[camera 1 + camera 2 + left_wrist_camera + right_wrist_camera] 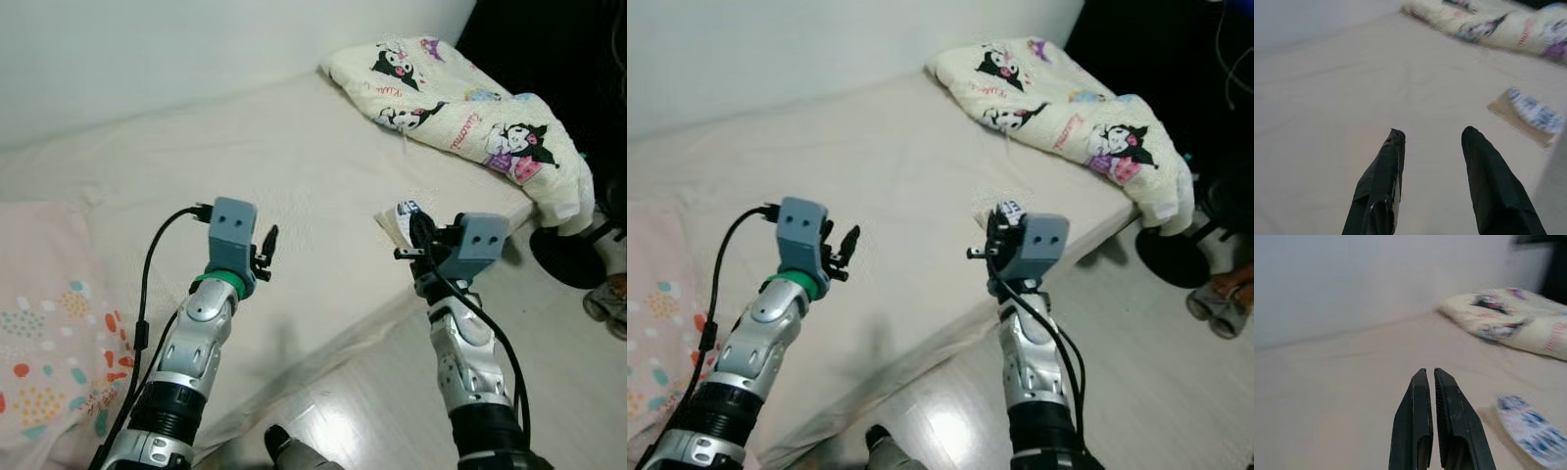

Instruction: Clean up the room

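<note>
Paper packet (1528, 116) flat on bed (294, 147), just beside right claw (1430, 374), fingers closed, empty.

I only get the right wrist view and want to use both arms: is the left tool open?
Observer: Yes, the left tool is open and holds nothing, above the bed.
Operator: Which side of it is the packet?
Observer: The packet lies flat on the bed to its right, between it and the right tool.
</note>
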You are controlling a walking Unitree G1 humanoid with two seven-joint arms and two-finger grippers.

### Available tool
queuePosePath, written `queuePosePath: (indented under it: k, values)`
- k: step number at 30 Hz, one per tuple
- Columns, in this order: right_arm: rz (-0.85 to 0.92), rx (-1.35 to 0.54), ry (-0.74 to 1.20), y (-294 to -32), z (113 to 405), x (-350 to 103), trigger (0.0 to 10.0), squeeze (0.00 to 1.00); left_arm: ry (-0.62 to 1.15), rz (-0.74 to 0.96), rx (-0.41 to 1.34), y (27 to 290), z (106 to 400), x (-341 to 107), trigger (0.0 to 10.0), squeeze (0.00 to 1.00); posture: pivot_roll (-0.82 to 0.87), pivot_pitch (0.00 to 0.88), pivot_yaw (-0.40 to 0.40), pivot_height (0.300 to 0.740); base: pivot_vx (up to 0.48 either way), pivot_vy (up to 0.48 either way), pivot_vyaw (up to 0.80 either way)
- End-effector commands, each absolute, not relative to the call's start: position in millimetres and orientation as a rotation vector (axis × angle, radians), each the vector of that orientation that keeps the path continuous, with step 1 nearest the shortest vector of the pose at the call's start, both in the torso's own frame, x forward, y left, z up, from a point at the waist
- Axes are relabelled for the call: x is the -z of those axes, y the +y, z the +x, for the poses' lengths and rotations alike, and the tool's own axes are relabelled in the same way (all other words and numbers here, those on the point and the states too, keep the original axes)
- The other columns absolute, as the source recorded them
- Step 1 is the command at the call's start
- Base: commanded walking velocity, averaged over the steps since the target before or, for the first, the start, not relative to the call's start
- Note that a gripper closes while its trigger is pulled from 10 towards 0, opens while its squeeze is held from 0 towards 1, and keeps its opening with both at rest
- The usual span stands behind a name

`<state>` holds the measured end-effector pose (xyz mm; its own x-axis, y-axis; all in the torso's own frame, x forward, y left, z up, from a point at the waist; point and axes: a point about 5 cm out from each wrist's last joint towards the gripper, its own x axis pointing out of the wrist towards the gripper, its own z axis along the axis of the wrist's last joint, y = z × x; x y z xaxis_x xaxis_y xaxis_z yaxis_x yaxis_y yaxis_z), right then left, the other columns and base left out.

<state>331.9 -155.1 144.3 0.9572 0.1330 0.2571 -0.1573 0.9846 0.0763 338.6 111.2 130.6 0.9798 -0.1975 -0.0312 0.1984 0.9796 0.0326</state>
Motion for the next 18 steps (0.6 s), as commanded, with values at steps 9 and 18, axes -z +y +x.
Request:
queuePosePath:
  k: [9,18]
  values:
    - [0.015,-0.186,-0.207,-154.5,330.8,-133.2,10.0,0.00,0.041,0.050,0.183,109.5,338.3,-123.3,10.0,0.00,-0.17,0.042,-0.010,0.740,0.000,0.000,-0.06]
    - [-0.004,-0.192,-0.201,-153.7,331.6,-133.0,10.0,0.00,0.027,0.076,0.176,109.3,336.2,-121.5,10.0,0.00,-0.16,0.044,-0.017,0.740,0.000,0.000,0.62]
